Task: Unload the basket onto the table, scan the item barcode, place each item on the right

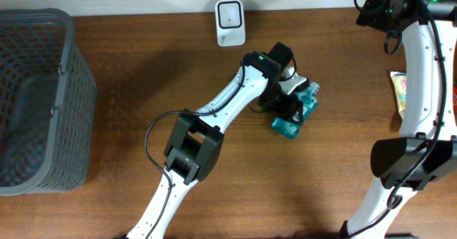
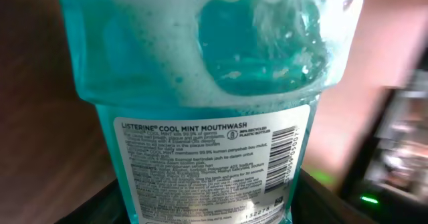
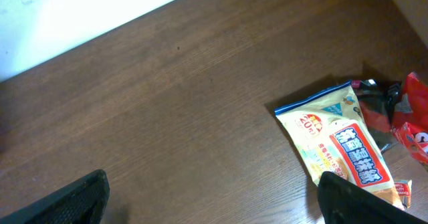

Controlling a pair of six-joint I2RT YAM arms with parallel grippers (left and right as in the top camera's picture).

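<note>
Tabletop (image 1: 143,75) of brown wood spreads under both my arms. At its left end stands a grey mesh basket (image 1: 82,125), well apart from everything else. My left arm (image 1: 228,100) reaches diagonally from the near edge toward the middle, and my right arm (image 1: 421,75) runs up along the right side.

At the end of the left arm, my left gripper (image 1: 284,105) is clamped on a teal mouthwash bottle (image 1: 291,125), its fingers on either side of the body. The bottle sits a little right of the tabletop's centre, slanted in the overhead view. I cannot tell whether it touches the wood. A white scanner (image 1: 230,21) stands at the far edge, up and to the left of the bottle and apart from it.

My right gripper (image 3: 214,204) is spread wide over bare wood and holds nothing. Just beside it on the right lies a yellow snack packet (image 3: 341,147), with a red wrapper (image 3: 411,117) at its far side.

In my left wrist view the bottle fills the frame. White foam (image 2: 160,23) floats in the blue-green liquid. Below it, the white label (image 2: 207,164) faces my camera. The barcode (image 2: 294,154) runs along the label's right edge.
</note>
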